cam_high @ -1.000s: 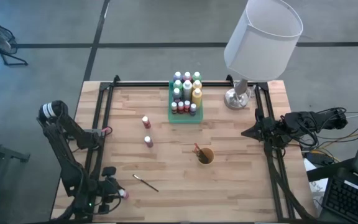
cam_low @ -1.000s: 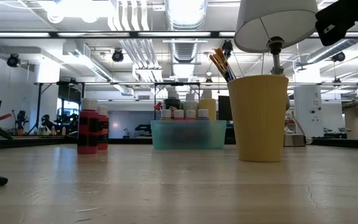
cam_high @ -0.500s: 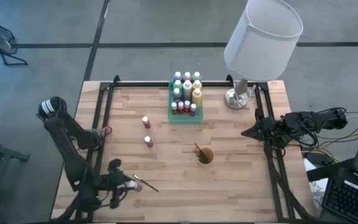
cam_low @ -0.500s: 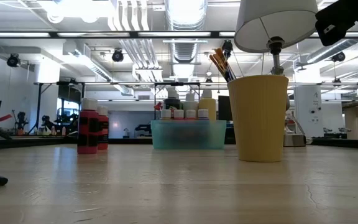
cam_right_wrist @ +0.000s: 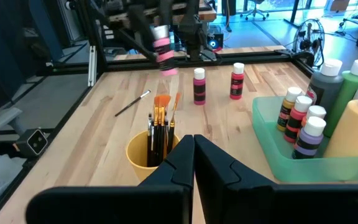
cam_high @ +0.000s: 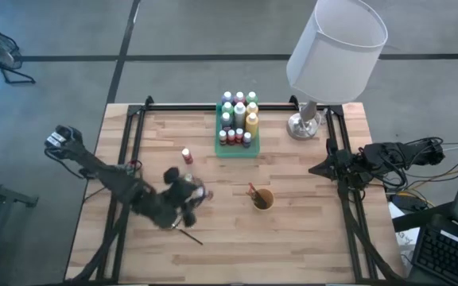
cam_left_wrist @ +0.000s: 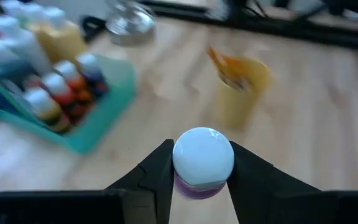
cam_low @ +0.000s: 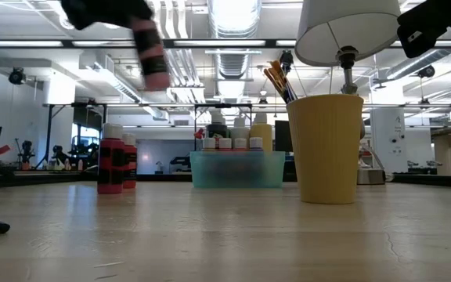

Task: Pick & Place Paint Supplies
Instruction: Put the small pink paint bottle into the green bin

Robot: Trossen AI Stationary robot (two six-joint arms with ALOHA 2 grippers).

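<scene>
**Left arm swings in over the table carrying a pink paint bottle**

Since the earlier frame, the left arm has moved from the table's near-left corner toward the middle. The left gripper (cam_high: 191,195) now hangs above the wood, its fingers clamped on a small pink paint bottle (cam_left_wrist: 203,163) with a pale round cap. In the low view this bottle (cam_low: 154,55) is blurred and well above the tabletop.

Just below the gripper in the overhead view, a thin loose paintbrush (cam_high: 188,234) lies on the wood. Two red paint bottles stand upright on the left half of the table: one (cam_high: 187,156) nearer the green tray, the other (cam_right_wrist: 199,85) beside it.

The translucent green tray (cam_high: 219,147) sits at the far middle of the table, packed with upright paint bottles (cam_high: 238,111) in several colours. A yellow cup (cam_high: 262,199) holding orange-tipped brushes (cam_right_wrist: 160,127) stands right of centre. A lamp with a white shade (cam_high: 337,49) stands at the far right.

The right gripper (cam_right_wrist: 193,149) waits at the table's right edge, its fingers pressed together and holding nothing.
</scene>
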